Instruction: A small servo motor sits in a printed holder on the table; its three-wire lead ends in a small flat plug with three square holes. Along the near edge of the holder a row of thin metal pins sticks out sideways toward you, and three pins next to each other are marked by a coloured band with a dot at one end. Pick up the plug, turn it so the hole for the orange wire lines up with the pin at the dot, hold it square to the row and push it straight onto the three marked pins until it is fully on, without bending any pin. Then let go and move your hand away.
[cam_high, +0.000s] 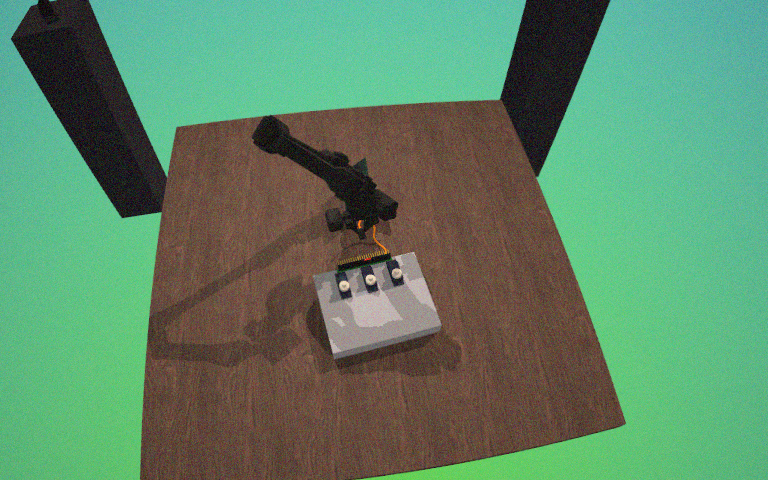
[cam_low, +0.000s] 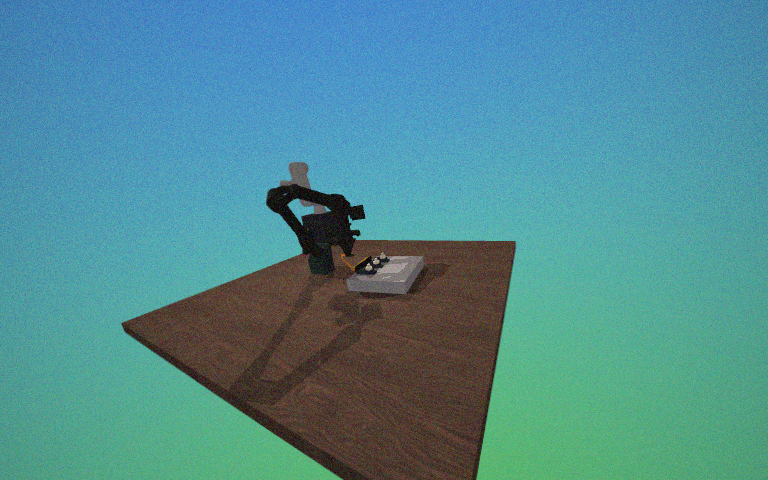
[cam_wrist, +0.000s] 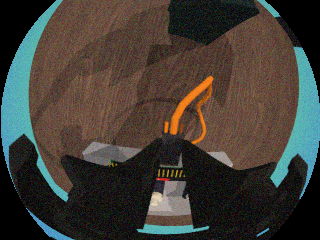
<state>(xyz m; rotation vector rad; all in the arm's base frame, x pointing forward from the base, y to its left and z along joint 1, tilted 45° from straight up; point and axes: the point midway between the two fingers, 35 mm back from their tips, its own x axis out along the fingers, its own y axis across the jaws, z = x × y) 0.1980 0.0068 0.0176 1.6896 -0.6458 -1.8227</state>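
Note:
My gripper (cam_high: 361, 234) (cam_low: 350, 254) is shut on the dark plug (cam_wrist: 172, 144), off the pin side of the holder (cam_high: 373, 333) (cam_low: 376, 284) (cam_wrist: 172, 206). The orange lead (cam_high: 375, 235) (cam_wrist: 187, 103) leaves the plug on the side away from the pins and loops back to the right end of the row in the top view. The pin row (cam_high: 357, 259) (cam_wrist: 172, 173) shows directly below the plug in the wrist view, with no clear gap between. A red band (cam_high: 368, 259) (cam_wrist: 163, 179) marks part of the row. The dot and the plug's holes cannot be made out.
Three dark servos with white horns (cam_high: 343, 285) (cam_high: 370, 279) (cam_high: 397, 272) sit on the holder behind the pins. The wooden table (cam_high: 509, 316) (cam_low: 368, 362) carries the holder. The arm's dark base (cam_low: 321, 260) (cam_wrist: 207, 20) stands on the pin side. Two dark pillars (cam_high: 84, 113) (cam_high: 549, 73) stand beyond the table.

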